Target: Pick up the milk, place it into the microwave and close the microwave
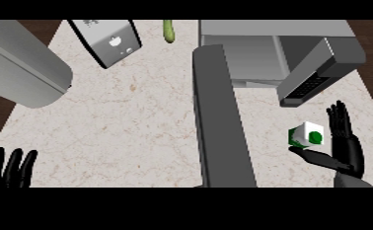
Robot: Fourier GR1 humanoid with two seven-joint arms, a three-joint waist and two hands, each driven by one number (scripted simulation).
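None of three steps done: small white-and-green milk carton [307, 135] on pale marble counter [124, 125], outside grey microwave [247, 56].
Right hand [342, 147]: fingers spread beside carton, thumb beneath, not clamped.
Left hand [16, 167]: open, resting at lower-left edge.
Dark microwave door [218, 120]: open; lifting, loading, closing remain.

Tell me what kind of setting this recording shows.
Most likely a kitchen: a marble-look counter, an open microwave with its door swung out, and a milk carton by the right hand.
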